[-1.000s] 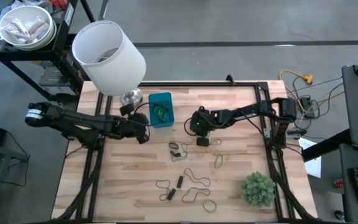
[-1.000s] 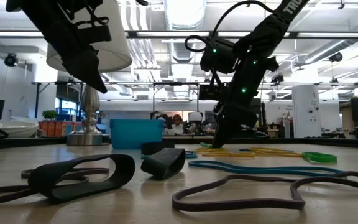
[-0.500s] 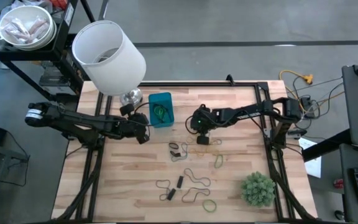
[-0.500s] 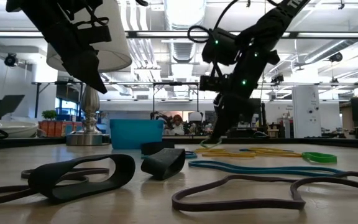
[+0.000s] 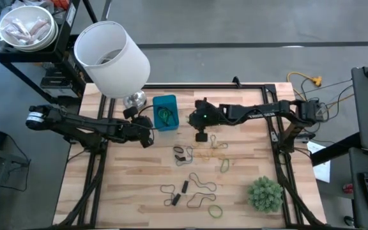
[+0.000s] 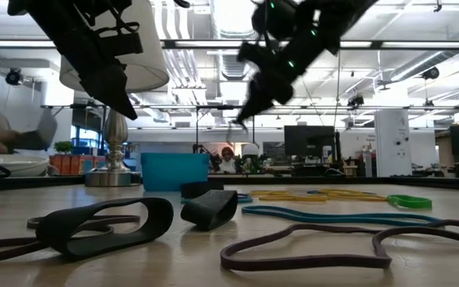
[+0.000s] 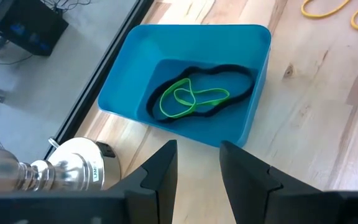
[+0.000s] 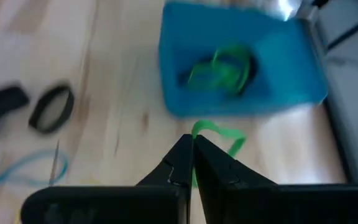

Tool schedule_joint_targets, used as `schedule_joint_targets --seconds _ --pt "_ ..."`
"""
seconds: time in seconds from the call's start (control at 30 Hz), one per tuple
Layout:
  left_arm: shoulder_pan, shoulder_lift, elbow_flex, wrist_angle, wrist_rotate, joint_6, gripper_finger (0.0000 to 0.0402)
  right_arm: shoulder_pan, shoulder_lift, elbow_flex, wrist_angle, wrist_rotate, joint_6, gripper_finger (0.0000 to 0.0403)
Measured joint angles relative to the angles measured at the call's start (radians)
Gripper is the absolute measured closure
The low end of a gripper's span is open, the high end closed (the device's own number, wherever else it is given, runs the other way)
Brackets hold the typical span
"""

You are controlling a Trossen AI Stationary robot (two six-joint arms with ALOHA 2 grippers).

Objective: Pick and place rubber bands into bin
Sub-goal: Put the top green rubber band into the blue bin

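Overhead, thin floppy green rubber band [image 8: 219,138] pinched.

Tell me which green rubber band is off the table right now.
The green band pinched in the shut right gripper, dangling short of the blue bin. The other greens lie flat: one in the bin, others on the wood.

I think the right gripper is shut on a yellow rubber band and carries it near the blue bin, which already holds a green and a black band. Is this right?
Not quite: the band is green, not yellow. In the right wrist view the right gripper, jaws shut, pinches a green rubber band just short of the blue bin. The bin does hold a green band and a black band.
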Motion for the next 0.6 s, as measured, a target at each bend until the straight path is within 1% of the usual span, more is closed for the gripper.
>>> schedule_joint_targets --seconds 0.13,0.3,0.37,0.53,0.6 --pt "0.000 0.000 0.000 0.000 0.000 0.000 0.0297 0.000 0.020 0.089 0.056 -0.011 -0.061 0.0394" --pt "0.000 0.000 0.000 -0.001 0.000 0.000 0.0297 -0.019 0.077 0.191 0.089 -0.065 -0.092 0.0394" --pt "0.000 0.000 0.000 -0.001 0.000 0.000 0.0297 -0.031 0.115 0.232 0.089 -0.069 -0.092 0.0394" --pt "-0.001 0.000 -0.002 -0.003 0.000 0.001 0.0297 -0.075 0.225 0.323 0.080 -0.137 -0.068 0.0394" --pt "-0.001 0.000 -0.003 -0.002 0.000 0.001 0.0297 -0.092 0.273 0.357 0.073 -0.142 -0.054 0.0394"
